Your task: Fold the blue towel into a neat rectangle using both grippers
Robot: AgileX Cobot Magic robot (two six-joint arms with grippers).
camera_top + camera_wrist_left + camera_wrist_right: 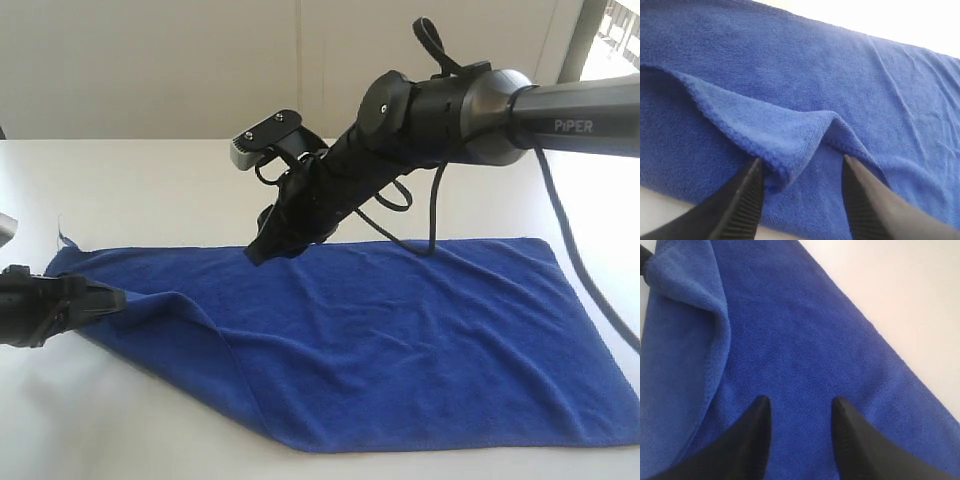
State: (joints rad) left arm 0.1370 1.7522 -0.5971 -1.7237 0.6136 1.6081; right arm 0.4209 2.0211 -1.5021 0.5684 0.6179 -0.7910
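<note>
On the table: the blue towel lies spread out, its long axis running from one arm to the other.
Right tool: hovers above the towel's middle stretch, jaws parted, holding nothing.
Left tool: at the towel's left end, jaws wide, straddling a raised fold without pinching it; by my judgement the nearer arm for that end.

Bright, even daylight nearly bleaches the white table, blowing it out to glare in the left wrist view, shadows are faint and soft-edged, and the close black fingers look slightly out of focus.
</note>
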